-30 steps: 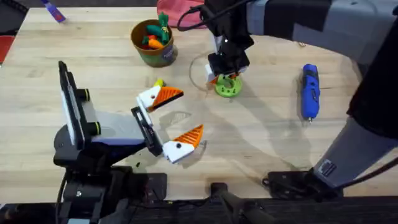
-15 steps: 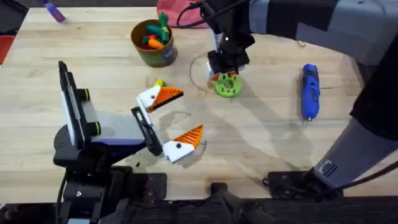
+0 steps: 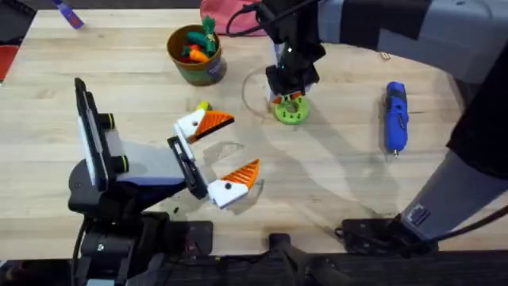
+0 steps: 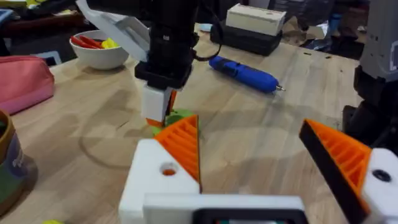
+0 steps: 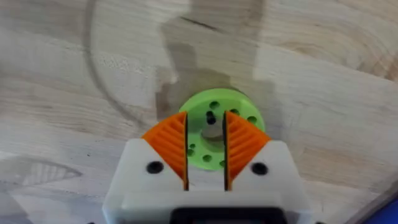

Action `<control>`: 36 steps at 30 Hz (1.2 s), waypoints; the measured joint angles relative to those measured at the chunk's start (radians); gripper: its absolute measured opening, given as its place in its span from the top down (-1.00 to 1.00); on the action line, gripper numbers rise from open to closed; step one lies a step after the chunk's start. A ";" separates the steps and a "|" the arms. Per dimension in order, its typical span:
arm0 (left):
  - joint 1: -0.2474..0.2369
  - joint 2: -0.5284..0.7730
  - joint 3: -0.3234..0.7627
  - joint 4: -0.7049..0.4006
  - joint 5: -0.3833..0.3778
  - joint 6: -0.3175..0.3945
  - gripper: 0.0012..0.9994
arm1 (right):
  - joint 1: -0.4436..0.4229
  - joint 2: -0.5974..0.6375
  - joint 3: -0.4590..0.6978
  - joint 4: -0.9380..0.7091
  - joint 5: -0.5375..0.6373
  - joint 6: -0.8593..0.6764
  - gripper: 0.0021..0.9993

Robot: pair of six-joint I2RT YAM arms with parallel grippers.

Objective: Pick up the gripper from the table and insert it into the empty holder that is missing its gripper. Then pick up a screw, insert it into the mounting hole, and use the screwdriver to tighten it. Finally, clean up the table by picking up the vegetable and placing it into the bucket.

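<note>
**Right gripper poised over the green disc**

Here we see the right gripper [image 3: 290, 94] pointing straight down at a green round disc [image 3: 291, 110] on the wooden table [image 3: 119, 71], its white fingers with orange ribbed pads [image 5: 169, 149] set a narrow gap apart. In the right wrist view the two pads straddle the disc's [image 5: 216, 134] central hole, with a small dark screw-like speck showing in that hole; we cannot tell whether the pads actually touch the disc, and nothing is clamped between them.

The screwdriver [image 3: 395, 116] lies flat on the table to the right of the disc, well apart from it, a chunky blue body with a thin metal bit at its near end. We can read no writing on it.

The bucket [image 3: 195, 54] stands at the far side of the table, left of the disc, with a tan rim, a green body and a blue patch whose lettering is too small for us to read; orange toy carrots [image 3: 196, 51] sit inside.

The left gripper [image 3: 217, 153] rests low near the table's front, its fingers spread wide and holding nothing. Behind its upper finger a small yellow-green vegetable [image 3: 203, 106] peeks out.
</note>
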 joint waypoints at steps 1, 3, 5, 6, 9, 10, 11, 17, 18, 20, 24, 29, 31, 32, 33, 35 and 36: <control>0.000 0.000 0.000 0.000 0.000 0.000 -0.97 | 0.000 0.000 0.000 0.000 0.000 0.000 0.43; 0.000 0.000 0.000 0.000 0.000 0.000 -0.97 | 0.000 0.000 -0.001 0.000 0.000 0.000 0.43; 0.000 0.000 0.000 0.000 0.000 0.000 -0.97 | 0.000 0.000 -0.003 0.004 0.000 0.000 0.43; 0.000 0.000 0.000 0.000 0.000 0.000 -0.97 | 0.000 0.000 -0.003 0.006 0.000 0.000 0.43; 0.000 0.000 0.000 0.000 0.000 0.000 -0.97 | 0.000 0.000 -0.005 0.019 0.000 0.004 0.47; 0.000 0.000 0.000 0.000 0.000 0.000 -0.97 | -0.001 0.000 -0.005 0.021 0.000 0.005 0.48; 0.000 0.000 0.000 0.000 0.000 0.000 -0.97 | -0.001 0.000 -0.005 0.021 0.000 0.007 0.48; 0.000 0.000 0.000 0.000 0.000 0.000 -0.97 | -0.001 0.000 -0.006 0.020 0.000 0.008 0.50; 0.000 0.000 0.000 0.000 0.000 0.000 -0.97 | -0.001 0.000 -0.006 0.019 0.000 0.008 0.50; 0.000 0.000 0.000 0.000 0.000 0.000 -0.97 | -0.001 0.001 -0.007 0.018 0.000 0.008 0.50; 0.000 0.000 0.000 0.000 0.000 0.000 -0.97 | -0.001 0.007 -0.008 0.018 0.000 0.008 0.51; 0.000 0.000 0.000 0.000 0.000 0.000 -0.97 | -0.001 0.011 -0.008 0.021 0.000 0.013 0.59; 0.000 0.000 0.000 0.000 0.000 0.000 -0.97 | -0.001 0.011 -0.008 0.020 0.000 0.015 0.62; 0.000 0.000 0.000 0.000 0.000 0.000 -0.97 | -0.001 0.011 -0.008 0.019 0.000 0.016 0.71; 0.000 0.000 0.000 0.000 0.000 0.000 -0.97 | -0.001 0.011 -0.008 0.018 0.001 0.016 0.78; 0.000 0.000 0.000 0.000 0.000 0.000 -0.97 | -0.002 0.011 -0.008 0.017 0.005 0.015 0.89; 0.000 0.000 0.000 0.000 0.000 0.000 -0.97 | -0.005 0.011 -0.008 0.017 0.007 0.016 0.96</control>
